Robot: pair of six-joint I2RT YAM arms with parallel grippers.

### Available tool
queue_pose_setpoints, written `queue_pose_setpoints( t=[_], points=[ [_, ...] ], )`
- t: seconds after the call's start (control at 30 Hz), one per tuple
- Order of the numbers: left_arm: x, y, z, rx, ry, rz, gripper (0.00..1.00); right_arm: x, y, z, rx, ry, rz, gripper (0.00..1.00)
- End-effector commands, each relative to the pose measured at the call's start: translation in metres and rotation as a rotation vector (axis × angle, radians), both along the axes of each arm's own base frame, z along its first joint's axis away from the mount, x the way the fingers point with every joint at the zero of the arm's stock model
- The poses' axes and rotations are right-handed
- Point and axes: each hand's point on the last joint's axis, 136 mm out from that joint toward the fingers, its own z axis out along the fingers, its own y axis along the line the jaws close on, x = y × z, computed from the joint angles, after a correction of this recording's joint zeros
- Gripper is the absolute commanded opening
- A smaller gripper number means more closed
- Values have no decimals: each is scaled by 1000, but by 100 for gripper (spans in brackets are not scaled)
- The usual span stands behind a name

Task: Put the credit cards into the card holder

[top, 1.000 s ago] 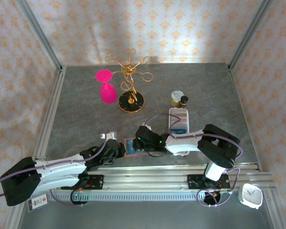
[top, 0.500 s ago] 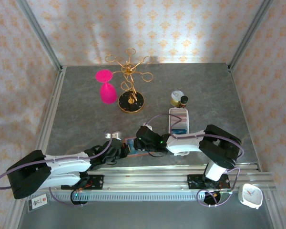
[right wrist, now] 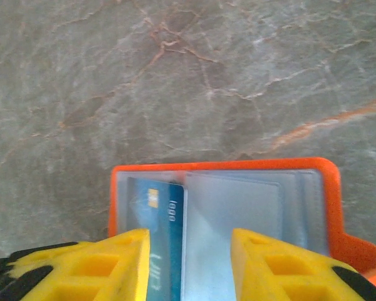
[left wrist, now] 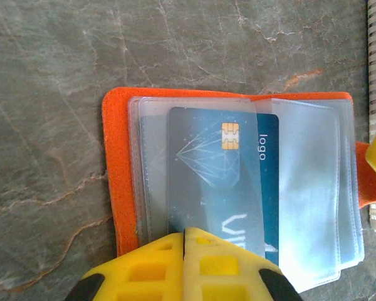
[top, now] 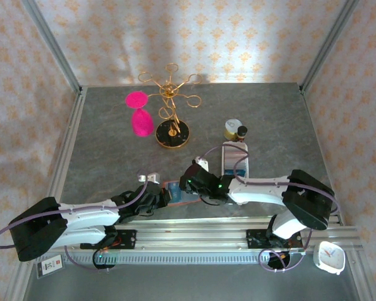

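Card holder [left wrist: 113, 188] lies open on the marbled table [left wrist: 56, 69], with a teal-blue credit card [left wrist: 213, 182] tucked among its sleeves.
Left gripper [left wrist: 183, 241] is clenched, its yellow fingertips pressed together at the holder's near edge and overlapping the card's near end; whether they pinch a sleeve cannot be told. The card lies straight ahead of these jaws, chip end farthest from them, with more clear sleeves [left wrist: 307, 182] to its right. Right gripper [right wrist: 189, 244] is released, its jaws apart. The holder's sleeves sit between and just ahead of them, and the card lies beside the left-hand finger [right wrist: 122, 257].
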Motion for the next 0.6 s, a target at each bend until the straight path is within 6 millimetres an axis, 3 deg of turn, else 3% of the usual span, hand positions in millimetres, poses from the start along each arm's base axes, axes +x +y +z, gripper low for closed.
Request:
queue_pose_setpoints(
  t=[0.0,0.57],
  points=[
    [-10,19,-21,97,45,14,0,-3,-22,-17,-99,5,-37,39],
    [-11,20,-21,91,43,18,0,-17,-23,-44,-80,84,-18,39]
  ],
)
